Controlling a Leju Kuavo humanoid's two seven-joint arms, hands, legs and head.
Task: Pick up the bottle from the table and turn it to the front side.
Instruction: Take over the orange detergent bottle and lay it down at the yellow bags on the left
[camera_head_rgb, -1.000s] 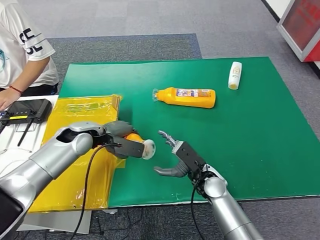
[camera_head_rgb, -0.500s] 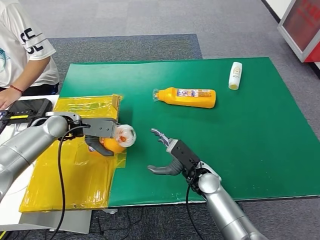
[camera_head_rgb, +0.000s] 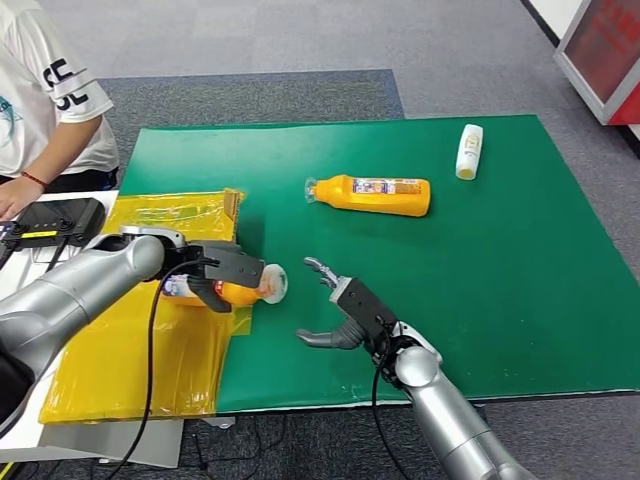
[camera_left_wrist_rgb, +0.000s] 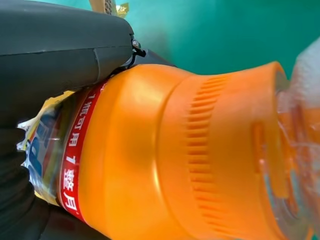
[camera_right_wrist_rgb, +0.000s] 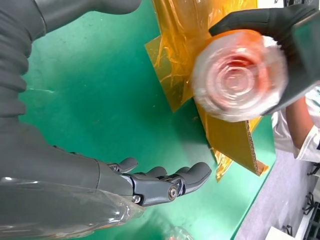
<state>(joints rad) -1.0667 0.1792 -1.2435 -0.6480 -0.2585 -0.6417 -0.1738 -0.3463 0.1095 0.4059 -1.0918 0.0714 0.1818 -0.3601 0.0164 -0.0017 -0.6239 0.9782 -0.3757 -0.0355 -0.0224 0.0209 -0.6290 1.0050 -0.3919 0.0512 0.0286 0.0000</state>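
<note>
Orange plastic fills the left hand's grasp: the bottle is held sideways above the table's left edge, where the green mat meets the yellow sheet, with its clear cap pointing toward the right hand. In the left wrist view the bottle has its red label band tucked under the dark fingers, so the grip sits on the body behind the ribbed neck. To do the turning well, I judge the wrist should roll slowly and keep the bottle's axis level, and the fingers should press on the body and not the slippery label film; the blurred cap in the right wrist view suggests it is in motion, so a loose hold could let it slip. Should the right hand take the bottle, it should close around the neck end only once the bottle is steady. The left arm reaches in low from the left with its forearm about level. The right hand waits just beside the cap, spread and holding nothing, its palm toward the bottle and its thumb set apart from the fingers, well above the mat. A second orange bottle and a white bottle lie near the far edge.
</note>
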